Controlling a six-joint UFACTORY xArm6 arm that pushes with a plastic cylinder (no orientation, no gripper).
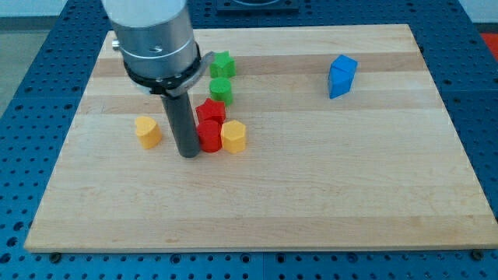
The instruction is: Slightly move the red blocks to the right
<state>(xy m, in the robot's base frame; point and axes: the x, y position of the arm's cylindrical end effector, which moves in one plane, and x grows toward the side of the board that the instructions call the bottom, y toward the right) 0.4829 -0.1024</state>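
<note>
Two red blocks sit near the board's middle-left: a red star-shaped block [210, 112] and just below it a red round block [209, 136]. My tip [189, 154] rests on the board at the left side of the lower red block, touching or almost touching it. A yellow hexagon-like block [233, 136] touches the lower red block on its right. The rod rises from the tip to the grey arm body at the view's top.
A yellow heart-like block [148, 131] lies left of my tip. Two green blocks [223, 64] [222, 89] stand above the red ones. Two blue blocks [341, 75] sit together at the upper right. The wooden board [311, 194] lies on a blue perforated table.
</note>
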